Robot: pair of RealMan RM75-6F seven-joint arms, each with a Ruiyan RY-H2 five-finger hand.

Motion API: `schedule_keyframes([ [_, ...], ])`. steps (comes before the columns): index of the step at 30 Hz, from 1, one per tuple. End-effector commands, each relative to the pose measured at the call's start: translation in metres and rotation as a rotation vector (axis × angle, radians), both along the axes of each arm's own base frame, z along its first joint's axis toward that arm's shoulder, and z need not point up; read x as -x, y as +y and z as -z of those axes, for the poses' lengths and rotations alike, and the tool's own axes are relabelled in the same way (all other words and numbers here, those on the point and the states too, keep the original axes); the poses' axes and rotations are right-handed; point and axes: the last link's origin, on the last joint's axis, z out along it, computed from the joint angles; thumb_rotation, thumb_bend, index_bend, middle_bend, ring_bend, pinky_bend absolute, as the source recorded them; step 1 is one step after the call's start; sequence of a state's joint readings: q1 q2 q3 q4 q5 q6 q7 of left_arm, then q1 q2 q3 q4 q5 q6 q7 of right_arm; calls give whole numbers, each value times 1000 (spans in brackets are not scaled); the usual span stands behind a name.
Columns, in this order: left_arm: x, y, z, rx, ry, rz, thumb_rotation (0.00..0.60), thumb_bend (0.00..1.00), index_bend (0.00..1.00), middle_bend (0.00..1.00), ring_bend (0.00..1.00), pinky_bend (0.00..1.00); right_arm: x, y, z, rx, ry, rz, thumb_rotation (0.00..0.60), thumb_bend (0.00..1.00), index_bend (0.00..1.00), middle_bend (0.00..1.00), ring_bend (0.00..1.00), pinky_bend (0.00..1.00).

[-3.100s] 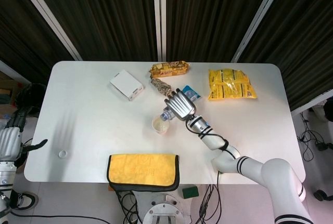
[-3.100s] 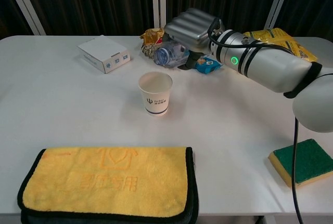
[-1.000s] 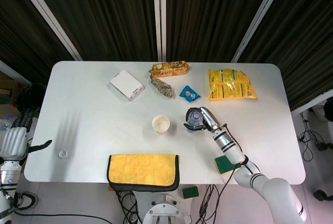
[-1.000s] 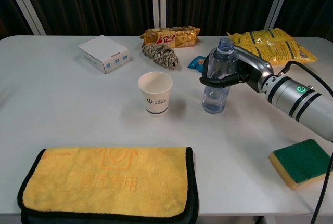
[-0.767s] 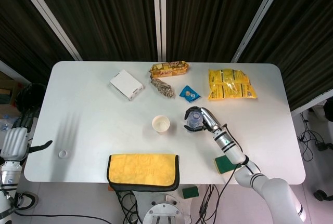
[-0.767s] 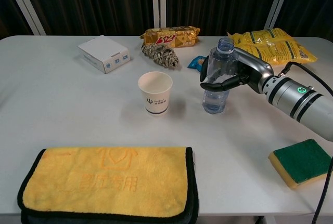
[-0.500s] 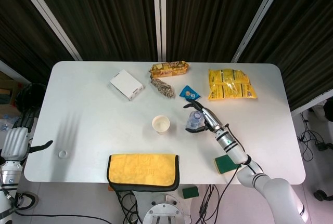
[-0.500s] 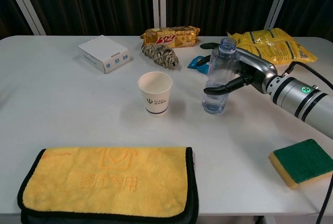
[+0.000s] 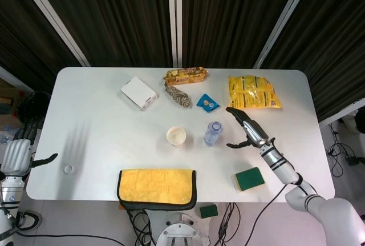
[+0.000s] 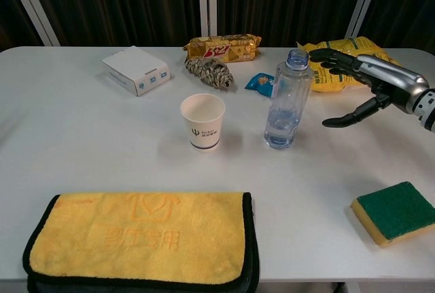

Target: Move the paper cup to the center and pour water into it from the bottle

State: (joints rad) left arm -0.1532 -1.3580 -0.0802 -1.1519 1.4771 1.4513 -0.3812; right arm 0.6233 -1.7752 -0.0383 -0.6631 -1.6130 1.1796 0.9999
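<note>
My right hand (image 10: 370,89) hangs over the desk (image 10: 88,143) with its fingers spread wide and nothing in it, to the right of the bottle (image 10: 286,101) and clear of it. The bottle stands upright with no cap on, a little water showing in its lower part, just right of the desk's middle. The paper cup (image 10: 202,121) stands upright near the middle, left of the bottle with a gap between them; in the head view the cup (image 9: 176,136) and bottle (image 9: 212,133) sit side by side, and my right hand (image 9: 248,129) is off to the right of both.

My left hand (image 9: 16,157) is off the left edge of the desk, raised beside it, holding nothing, with the thumb sticking out to the side; how its other fingers lie is too small to tell.

Along the far side lie a white box (image 10: 136,69), a biscuit packet (image 10: 224,46), a small striped bundle (image 10: 209,71), a small blue packet (image 10: 261,83) and a yellow snack bag (image 10: 353,58). At the near edge lies a yellow cloth (image 10: 139,238) with a dark border, and to the near right a green and yellow sponge (image 10: 395,212). A small round cap (image 9: 68,169) lies near the desk's left near corner.
</note>
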Motion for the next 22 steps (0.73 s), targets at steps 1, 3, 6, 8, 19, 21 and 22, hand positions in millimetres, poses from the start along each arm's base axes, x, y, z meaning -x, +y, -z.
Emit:
schedule_keyframes([
  [1,-2,-1,-2,4,17,0,600,46,54,87,9,171,39,36,-67,192,289,0,600,0,0,0,0,0],
  [3,-2,-2,-5,16,33,-6,600,39,54,86,9,171,48,55,-93,287,388,30,600,1,0,0,0,0],
  [6,-3,-6,-17,7,83,-12,600,22,55,77,9,171,59,85,-122,424,485,99,600,20,0,0,0,0],
  [8,-5,-12,-25,-4,140,-10,600,21,54,76,9,171,69,108,-136,495,552,152,600,26,0,0,0,0],
  [19,1,-56,-16,80,326,-38,600,19,61,53,0,153,102,166,-147,526,624,286,600,19,0,0,0,0],
  [21,-2,-58,-17,61,321,-22,600,18,64,53,0,149,102,166,-146,527,618,284,600,19,0,0,0,0],
  [22,-3,-59,-17,52,317,-14,600,17,64,53,0,148,102,165,-145,525,613,284,600,19,0,0,0,0],
])
